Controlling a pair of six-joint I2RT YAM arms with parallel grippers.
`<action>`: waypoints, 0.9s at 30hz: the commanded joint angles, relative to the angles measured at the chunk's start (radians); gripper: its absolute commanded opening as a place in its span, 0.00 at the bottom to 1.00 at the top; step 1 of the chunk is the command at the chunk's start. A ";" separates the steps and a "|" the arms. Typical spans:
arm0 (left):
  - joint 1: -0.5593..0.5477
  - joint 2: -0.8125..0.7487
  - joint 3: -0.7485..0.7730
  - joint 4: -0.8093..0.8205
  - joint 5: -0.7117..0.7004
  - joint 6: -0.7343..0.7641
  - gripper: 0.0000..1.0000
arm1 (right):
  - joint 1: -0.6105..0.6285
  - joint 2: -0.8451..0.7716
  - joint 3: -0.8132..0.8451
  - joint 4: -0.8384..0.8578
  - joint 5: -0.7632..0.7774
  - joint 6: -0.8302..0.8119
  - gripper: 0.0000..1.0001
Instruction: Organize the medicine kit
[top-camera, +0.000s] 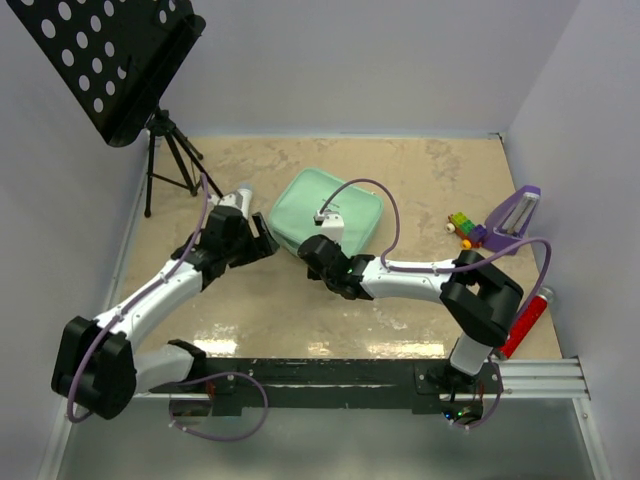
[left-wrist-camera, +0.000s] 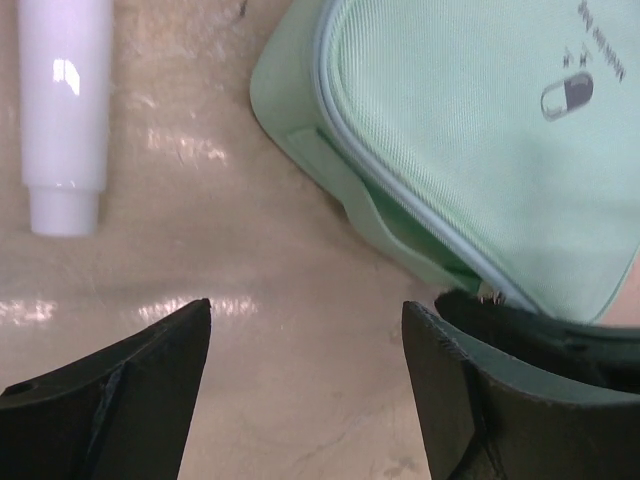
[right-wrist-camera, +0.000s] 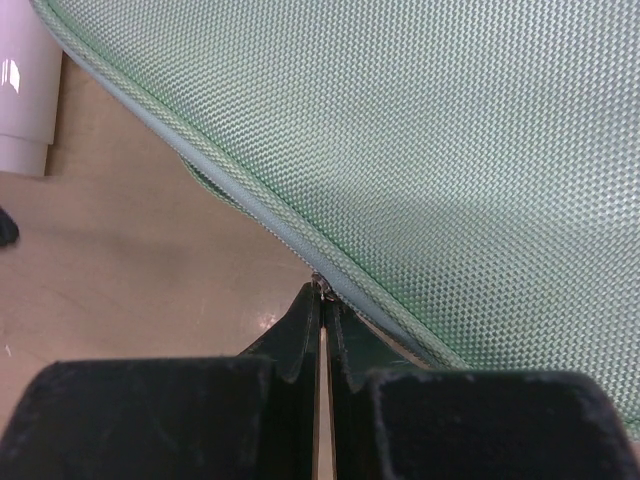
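The medicine kit (top-camera: 335, 208) is a pale mint-green fabric case with a zip round its edge, lying at mid-table; its capsule mark shows in the left wrist view (left-wrist-camera: 566, 97). My right gripper (top-camera: 313, 250) is at the kit's near-left corner, shut on the zipper pull (right-wrist-camera: 319, 284), with the kit's woven lid (right-wrist-camera: 440, 150) just beyond. My left gripper (top-camera: 263, 240) is open and empty just left of the kit, its jaws wide apart over bare table (left-wrist-camera: 305, 335). A white bottle (left-wrist-camera: 63, 110) lies on its side left of the kit.
A black music stand (top-camera: 110, 55) on a tripod (top-camera: 172, 160) stands at the back left. A purple wedge (top-camera: 515, 210) and small coloured blocks (top-camera: 462, 226) sit at the right. A red tube (top-camera: 526, 320) lies by the right wall.
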 joint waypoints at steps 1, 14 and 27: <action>-0.083 -0.067 -0.085 0.037 -0.047 -0.084 0.81 | 0.003 -0.013 0.017 0.010 0.003 -0.001 0.00; -0.110 0.019 -0.191 0.348 -0.110 -0.310 0.84 | 0.003 -0.044 0.017 -0.004 0.008 0.010 0.00; -0.132 0.170 -0.148 0.440 -0.127 -0.374 0.84 | 0.003 -0.057 0.011 0.000 0.000 0.019 0.00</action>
